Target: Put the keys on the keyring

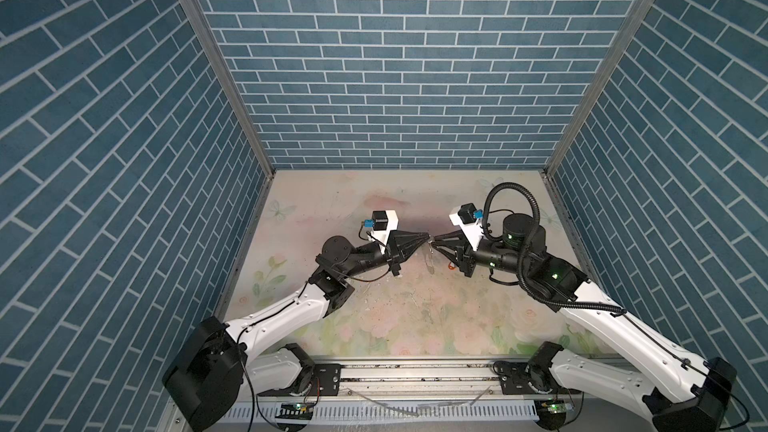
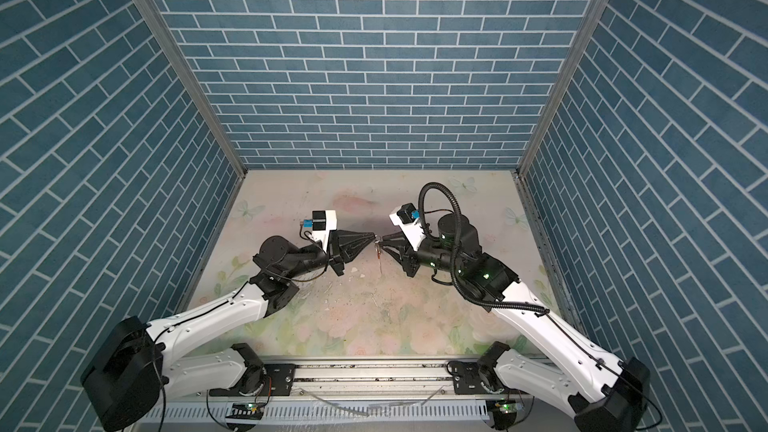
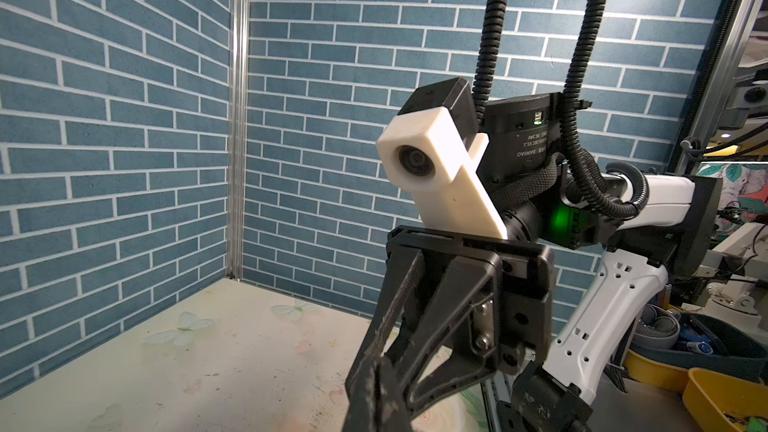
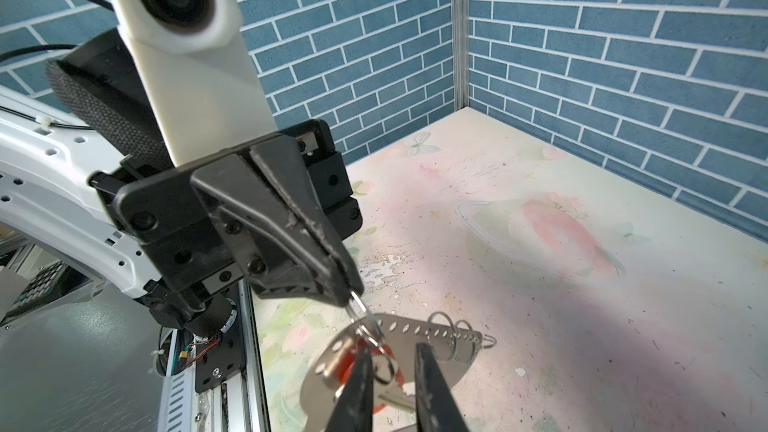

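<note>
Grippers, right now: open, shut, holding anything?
Left gripper: shut on a small silver ring.
Right gripper: open, jaws apart, key showing between them.

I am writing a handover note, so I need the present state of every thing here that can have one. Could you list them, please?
left gripper: shut on a small ring.
keyring: hanging below that ring.
right gripper: jaws slightly apart around a key; whether they grip it cannot be told.
key: between those jaws, in front of the keyring; whether it is threaded on cannot be told.
</note>
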